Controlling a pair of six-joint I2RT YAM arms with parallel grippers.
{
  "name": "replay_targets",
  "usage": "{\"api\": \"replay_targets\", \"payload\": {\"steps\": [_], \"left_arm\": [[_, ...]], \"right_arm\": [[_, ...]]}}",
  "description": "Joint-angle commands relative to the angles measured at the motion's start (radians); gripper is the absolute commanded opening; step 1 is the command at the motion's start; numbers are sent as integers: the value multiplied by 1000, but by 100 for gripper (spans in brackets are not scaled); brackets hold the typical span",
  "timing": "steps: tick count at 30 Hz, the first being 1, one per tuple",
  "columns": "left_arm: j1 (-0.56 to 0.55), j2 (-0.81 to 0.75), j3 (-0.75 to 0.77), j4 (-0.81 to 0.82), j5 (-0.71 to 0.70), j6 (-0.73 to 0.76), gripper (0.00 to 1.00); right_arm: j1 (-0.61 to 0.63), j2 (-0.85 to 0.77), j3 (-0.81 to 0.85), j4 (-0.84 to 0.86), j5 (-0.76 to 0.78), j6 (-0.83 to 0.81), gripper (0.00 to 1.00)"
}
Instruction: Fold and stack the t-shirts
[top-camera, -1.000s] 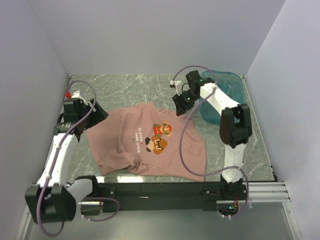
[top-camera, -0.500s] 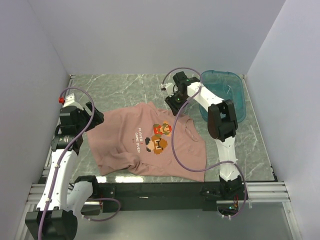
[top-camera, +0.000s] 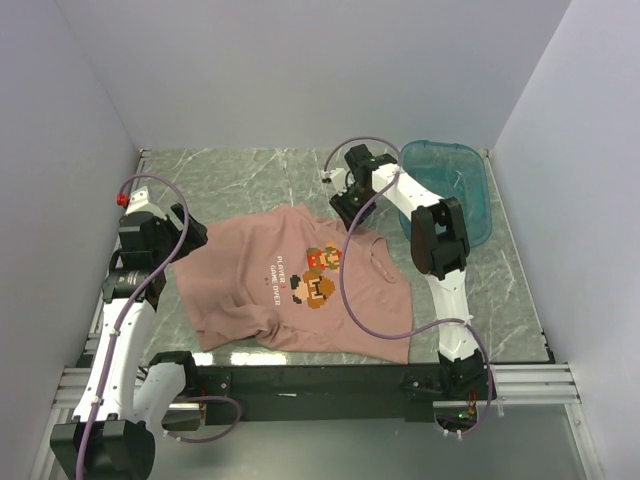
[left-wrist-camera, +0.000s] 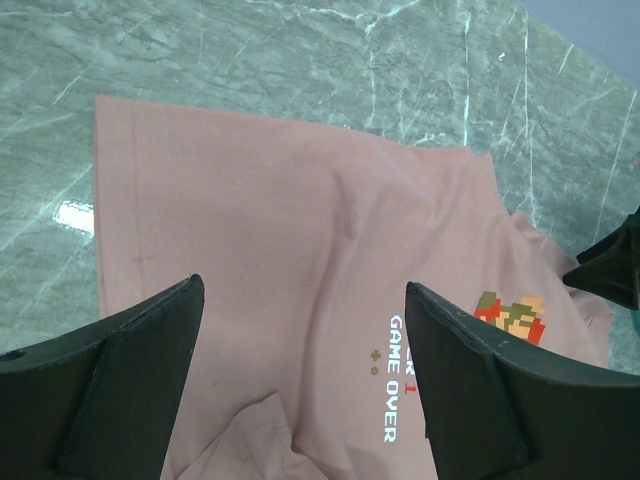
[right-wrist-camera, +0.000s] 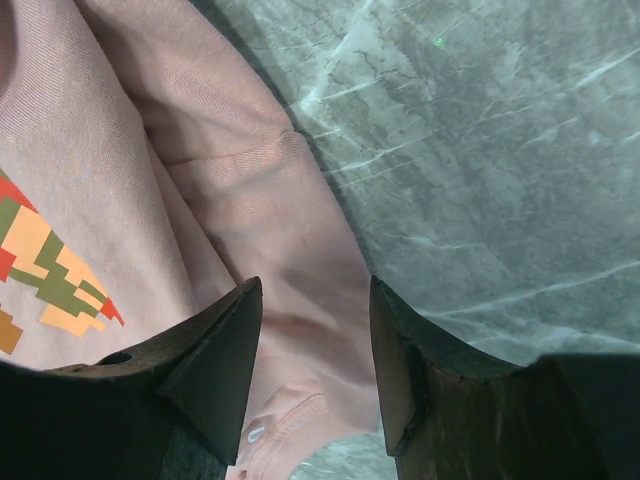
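Observation:
One salmon-pink t-shirt (top-camera: 300, 290) lies spread, print side up, on the marble table, with a fold bunched at its near left. My left gripper (top-camera: 192, 235) hovers over the shirt's left edge. In the left wrist view that gripper (left-wrist-camera: 302, 285) is open wide, with the shirt (left-wrist-camera: 260, 220) and its "GAME OVER" text below and nothing between the fingers. My right gripper (top-camera: 346, 213) is at the shirt's far right corner, by the collar. In the right wrist view it (right-wrist-camera: 315, 282) is open, its fingers either side of the shirt's edge (right-wrist-camera: 230, 170) near the collar seam.
A translucent teal tub (top-camera: 470, 190) stands at the back right, just behind the right arm. White walls close in on the left, back and right. A black rail (top-camera: 300, 380) with the arm bases runs along the near edge. Bare marble (top-camera: 240, 175) lies behind the shirt.
The right gripper has moved left and down onto the shirt's collar corner and opened a little. The left wrist has drawn back to the left and its jaws have widened.

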Motion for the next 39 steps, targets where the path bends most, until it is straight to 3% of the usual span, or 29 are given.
{"api": "replay_targets", "payload": {"steps": [1, 8, 21, 29, 39], "left_arm": [[-4, 1, 1, 44, 8, 15, 87], [-4, 1, 1, 46, 9, 10, 87], [-3, -1, -2, 49, 9, 5, 87], [-4, -5, -2, 50, 11, 5, 87], [-4, -16, -4, 46, 2, 5, 87]], "right_arm": [[9, 16, 26, -16, -19, -8, 54], [23, 39, 29, -29, -39, -15, 46], [21, -42, 12, -16, -27, -11, 0], [15, -250, -37, 46, 16, -7, 0], [6, -330, -63, 81, 33, -5, 0]]}}
